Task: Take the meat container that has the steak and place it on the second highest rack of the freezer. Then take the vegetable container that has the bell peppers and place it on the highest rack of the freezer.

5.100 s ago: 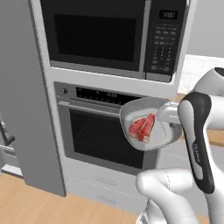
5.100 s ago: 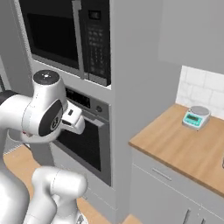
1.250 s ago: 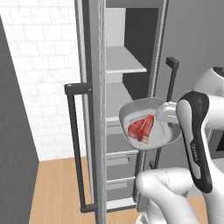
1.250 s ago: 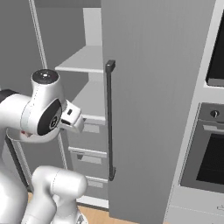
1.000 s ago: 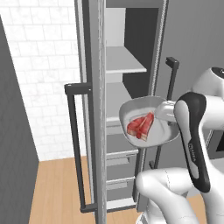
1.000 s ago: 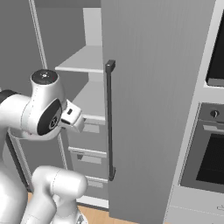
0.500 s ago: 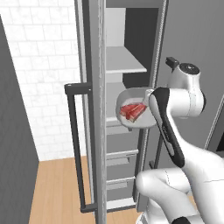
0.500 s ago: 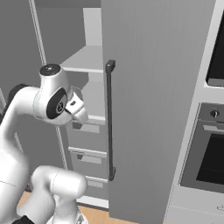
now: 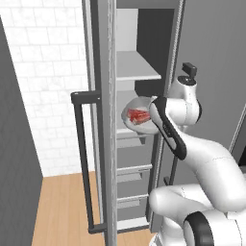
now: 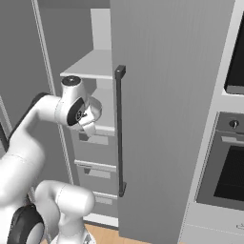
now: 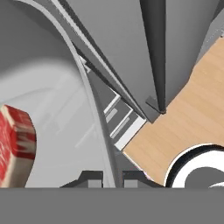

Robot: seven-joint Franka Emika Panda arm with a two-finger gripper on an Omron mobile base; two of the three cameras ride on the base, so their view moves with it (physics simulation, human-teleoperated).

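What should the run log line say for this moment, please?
gripper: shut on meat container | steak: in container | freezer: open | container: at the shelves, not yet set down

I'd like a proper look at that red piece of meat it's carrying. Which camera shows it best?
The left base view: the red marbled steak lies whole inside the clear round container, in front of the open freezer. The hand view catches just one cropped end of the steak. In the right base view the arm blocks it.

Steak (image 9: pixel 138 115) in container (image 9: pixel 136 106), in front of freezer (image 9: pixel 108 144), below highest rack (image 9: pixel 134 67).
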